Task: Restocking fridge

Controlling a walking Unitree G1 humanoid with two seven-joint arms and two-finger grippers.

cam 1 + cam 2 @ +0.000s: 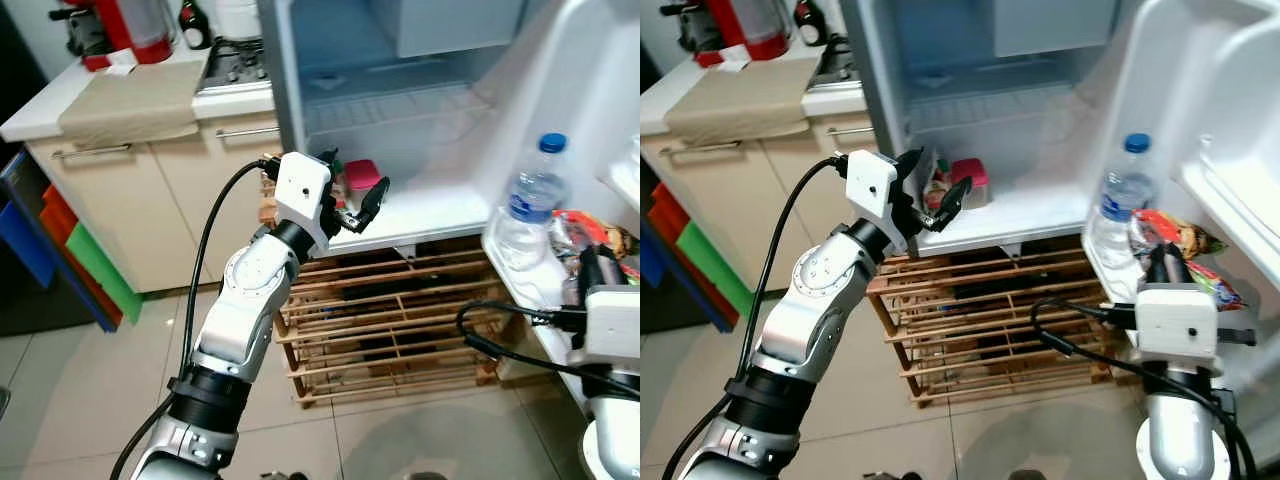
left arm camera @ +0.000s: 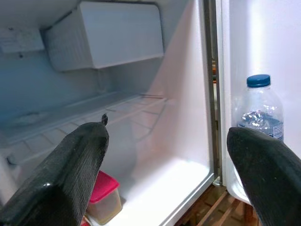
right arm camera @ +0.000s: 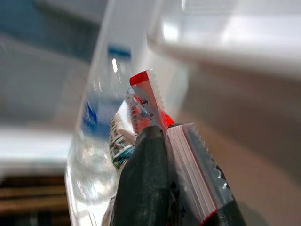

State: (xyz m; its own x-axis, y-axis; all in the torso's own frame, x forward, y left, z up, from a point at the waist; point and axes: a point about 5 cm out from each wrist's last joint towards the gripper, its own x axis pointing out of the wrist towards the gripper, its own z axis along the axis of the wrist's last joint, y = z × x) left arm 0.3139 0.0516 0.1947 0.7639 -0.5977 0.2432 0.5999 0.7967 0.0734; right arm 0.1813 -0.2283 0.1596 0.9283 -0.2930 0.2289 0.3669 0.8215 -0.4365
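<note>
My right gripper [image 1: 1168, 262] is clamped on red-and-silver foil snack packets [image 1: 1188, 252] in the white fridge door shelf [image 1: 1102, 268], just beside the clear blue-capped water bottle [image 1: 1118, 203]. My left gripper [image 1: 933, 190] is spread wide, empty — at the open fridge's floor near a pink-lidded plastic container [image 1: 973, 181].

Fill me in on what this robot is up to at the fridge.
It is restocking a small open fridge. The right gripper is shut on snack packets at the door shelf, beside a water bottle standing there. The left gripper hangs open at the front of the fridge's bottom shelf, holding nothing, near a pink-lidded container inside. The fridge sits on a wooden crate.
</note>
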